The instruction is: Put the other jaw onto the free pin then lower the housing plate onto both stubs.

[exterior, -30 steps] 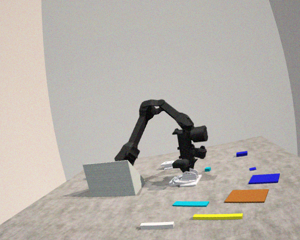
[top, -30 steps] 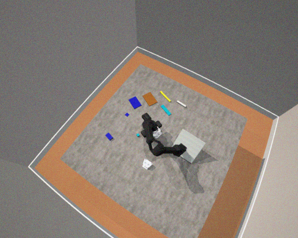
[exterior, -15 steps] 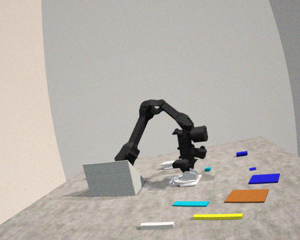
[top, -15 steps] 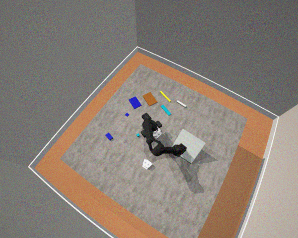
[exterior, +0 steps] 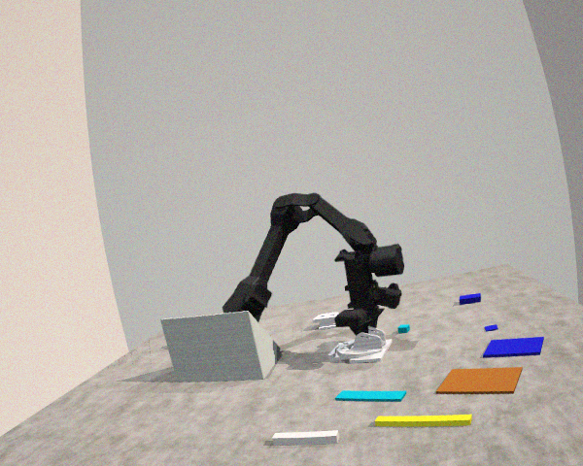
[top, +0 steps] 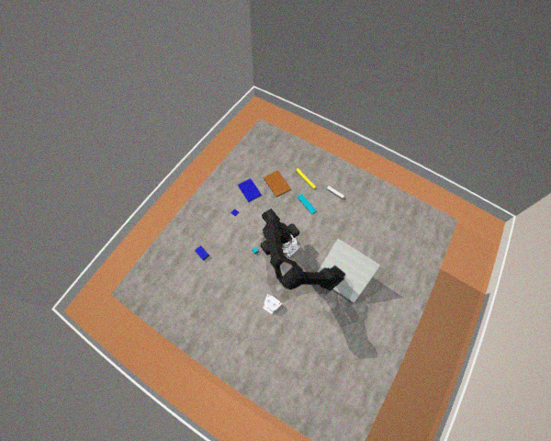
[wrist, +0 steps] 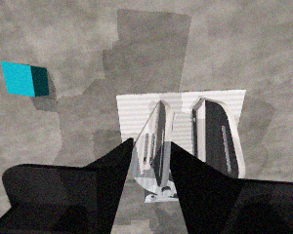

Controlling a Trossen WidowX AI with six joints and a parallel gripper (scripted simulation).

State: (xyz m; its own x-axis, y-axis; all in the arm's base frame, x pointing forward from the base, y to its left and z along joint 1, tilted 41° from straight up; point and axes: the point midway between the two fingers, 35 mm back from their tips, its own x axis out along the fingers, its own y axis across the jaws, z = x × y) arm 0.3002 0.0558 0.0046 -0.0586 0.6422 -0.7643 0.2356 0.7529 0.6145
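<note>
My gripper [exterior: 368, 331] [wrist: 149, 143] points down and is shut on one white jaw [wrist: 163, 128], the left one in the wrist view. This jaw stands over the white ribbed base [wrist: 181, 128] [exterior: 388, 347], side by side with the other jaw [wrist: 216, 134]; a gap separates their long blades. The fingers cover part of the held jaw; its pin and the gear teeth are hidden, so whether it is seated or meshed cannot be told. The white housing plate [top: 271, 303] [exterior: 325, 317] stands apart on the table, away from the base.
A small cyan block [wrist: 19, 79] [top: 254, 250] [exterior: 403, 328] lies near the base. A large pale wedge-like block [top: 356, 265] [exterior: 211, 346] stands beside the arm. Blue pieces, an orange plate [exterior: 480, 380], a cyan strip [exterior: 370, 395], a yellow bar [exterior: 422, 420] and a white bar [exterior: 305, 438] lie around.
</note>
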